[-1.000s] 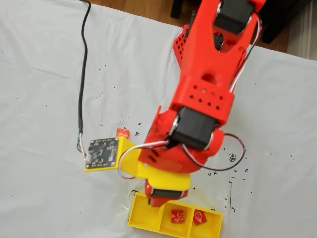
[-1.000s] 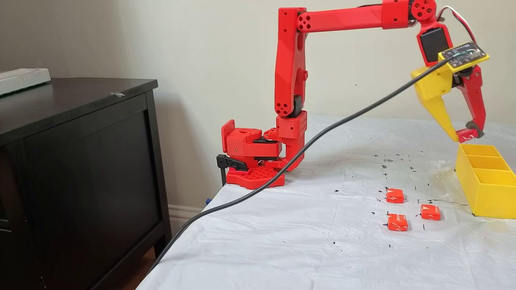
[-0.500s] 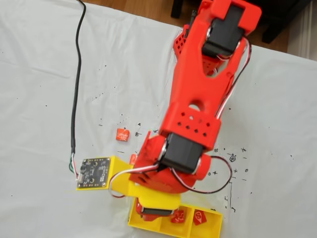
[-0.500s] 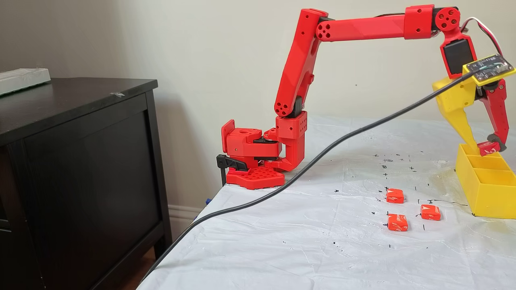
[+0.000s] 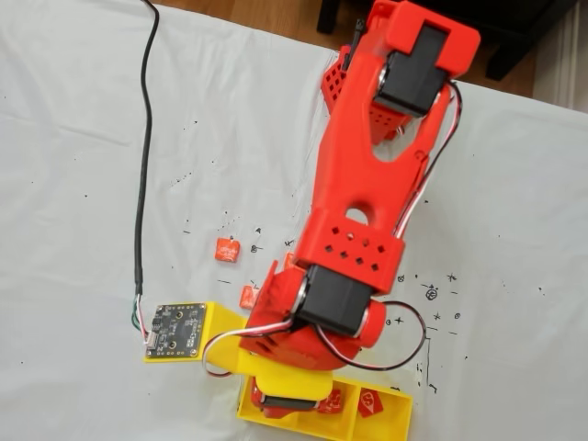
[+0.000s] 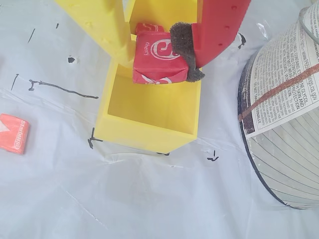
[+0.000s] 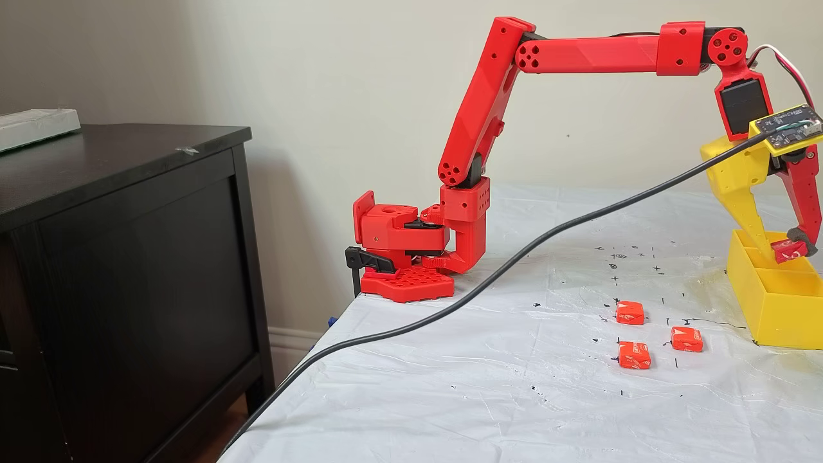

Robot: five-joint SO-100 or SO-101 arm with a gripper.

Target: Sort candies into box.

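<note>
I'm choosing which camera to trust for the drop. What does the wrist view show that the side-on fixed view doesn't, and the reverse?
Wrist view alone: the empty end section of the box under the held candy, and another candy in the next section. Side-on fixed view alone: the whole arm and three loose candies on the sheet. Both: the gripper shut on a candy at the box.

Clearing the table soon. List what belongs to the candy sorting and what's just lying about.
Job:
- held candy, clamped in the gripper
- yellow box
- three loose candies on the sheet

Lying about:
- round printed container
- black cabinet
- black cable
</note>
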